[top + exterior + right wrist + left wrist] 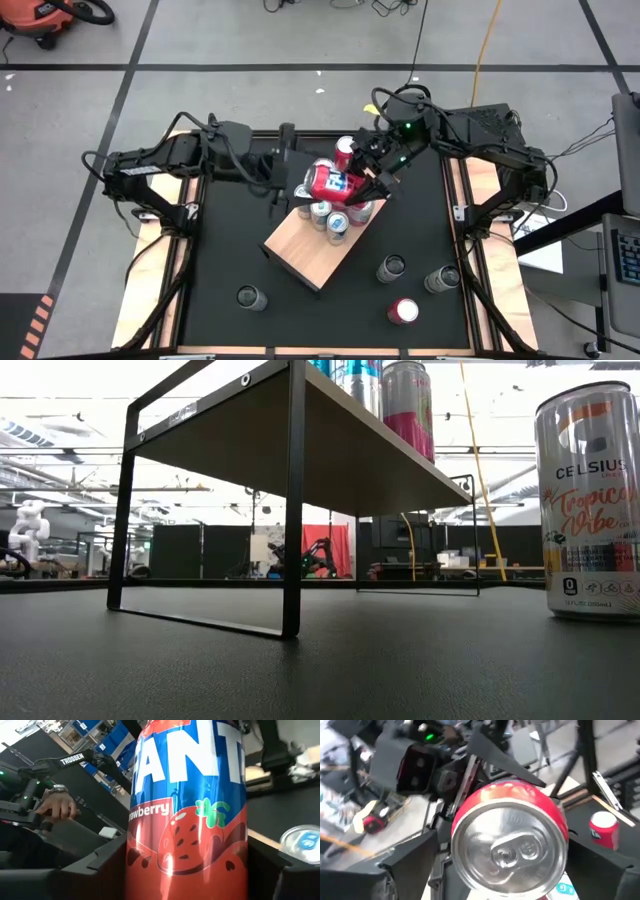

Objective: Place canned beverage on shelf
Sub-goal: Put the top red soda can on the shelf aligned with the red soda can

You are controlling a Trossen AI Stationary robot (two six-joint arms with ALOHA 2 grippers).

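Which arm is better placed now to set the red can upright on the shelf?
The right arm, probably. Its tool is shut on the red can, holding it on its side above the shelf. The left tool only faces the can's top end.

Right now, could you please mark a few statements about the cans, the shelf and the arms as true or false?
1. The right end effector grips the red Fanta can. True.
2. The Fanta can stands upright on the shelf. False: it is held on its side above the shelf's end, between the two arms.
3. Four loose cans stand on the black tabletop, off the shelf. True.
4. The shelf carries nothing. False: a cluster of cans stands at one end of it.
5. The left end effector waits at the table's edge. False: it is right beside the Fanta can, facing its top.
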